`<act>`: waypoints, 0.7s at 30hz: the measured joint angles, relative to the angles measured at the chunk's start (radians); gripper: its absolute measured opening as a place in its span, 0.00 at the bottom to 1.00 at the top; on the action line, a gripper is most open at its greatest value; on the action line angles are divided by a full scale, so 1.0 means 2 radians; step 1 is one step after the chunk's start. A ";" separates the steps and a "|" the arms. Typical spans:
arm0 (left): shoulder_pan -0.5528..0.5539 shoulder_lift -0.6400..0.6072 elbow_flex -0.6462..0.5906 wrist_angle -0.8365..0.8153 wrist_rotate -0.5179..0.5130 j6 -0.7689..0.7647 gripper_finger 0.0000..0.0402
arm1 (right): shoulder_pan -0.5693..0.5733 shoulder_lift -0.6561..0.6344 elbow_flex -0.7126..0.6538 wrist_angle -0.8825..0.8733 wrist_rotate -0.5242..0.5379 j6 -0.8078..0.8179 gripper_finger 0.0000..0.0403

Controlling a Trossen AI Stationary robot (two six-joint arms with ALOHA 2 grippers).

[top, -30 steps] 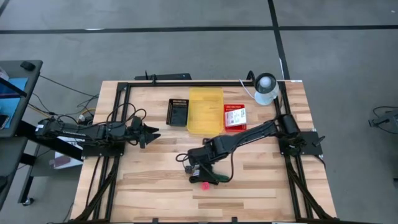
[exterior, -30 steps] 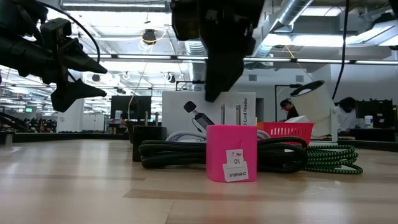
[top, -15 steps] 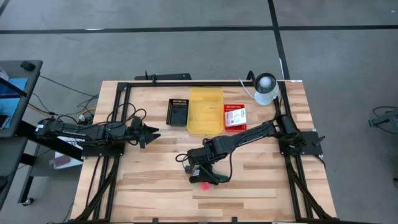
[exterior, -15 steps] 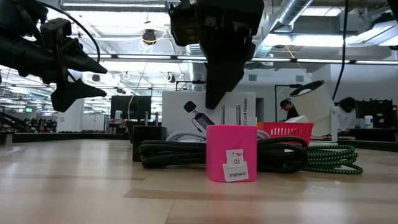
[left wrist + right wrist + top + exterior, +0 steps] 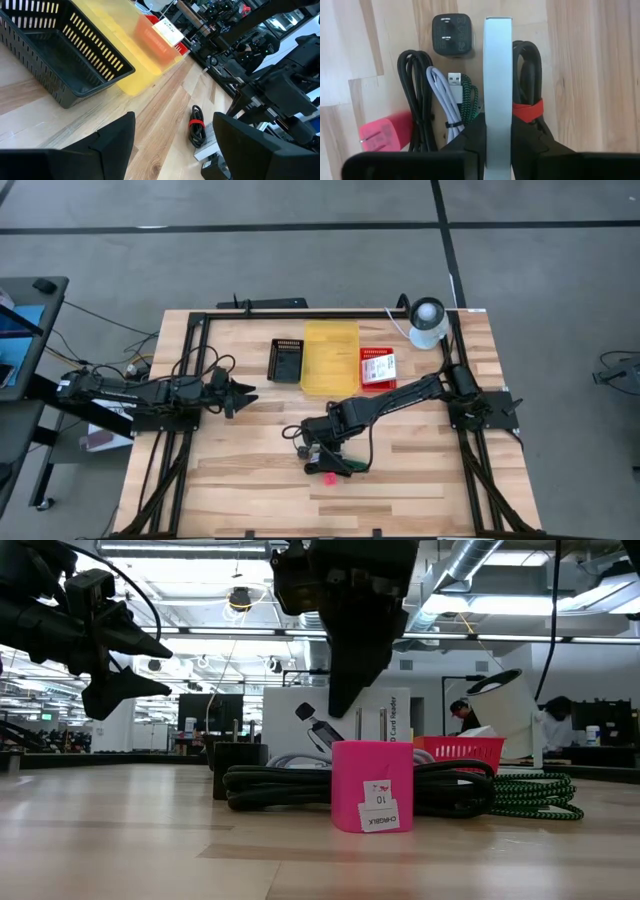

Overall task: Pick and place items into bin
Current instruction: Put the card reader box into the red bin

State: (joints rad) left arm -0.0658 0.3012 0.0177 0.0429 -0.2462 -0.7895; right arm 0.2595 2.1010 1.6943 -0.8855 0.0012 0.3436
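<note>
- right end effector (image 5: pixel 498 145) pinches the white flat rectangular box (image 5: pixel 498 85) edge-on; its long axis runs straight ahead between the fingers.
- left end effector (image 5: pixel 172 145) waits spread, well apart.

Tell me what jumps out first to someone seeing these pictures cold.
The right gripper is clamped on a white box standing on edge among coiled cables near the table's front middle. A bright pink block stands just in front. The left gripper waits open at the left.

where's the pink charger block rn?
High view: pink block sits front-centre on the table, just below the right gripper, beside the coiled black cables.
</note>
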 joint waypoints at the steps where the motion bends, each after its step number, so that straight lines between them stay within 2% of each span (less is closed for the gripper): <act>1: 0.000 0.000 0.000 0.000 0.000 0.000 0.64 | 0.000 0.000 0.000 0.000 0.000 0.005 0.14; 21: 0.000 0.000 0.000 0.000 0.000 0.000 0.64 | 0.000 -0.012 0.007 -0.020 -0.004 0.022 0.15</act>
State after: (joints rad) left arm -0.0662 0.3012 0.0174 0.0429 -0.2462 -0.7895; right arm 0.2596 2.0770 1.7076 -0.9248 -0.0059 0.3866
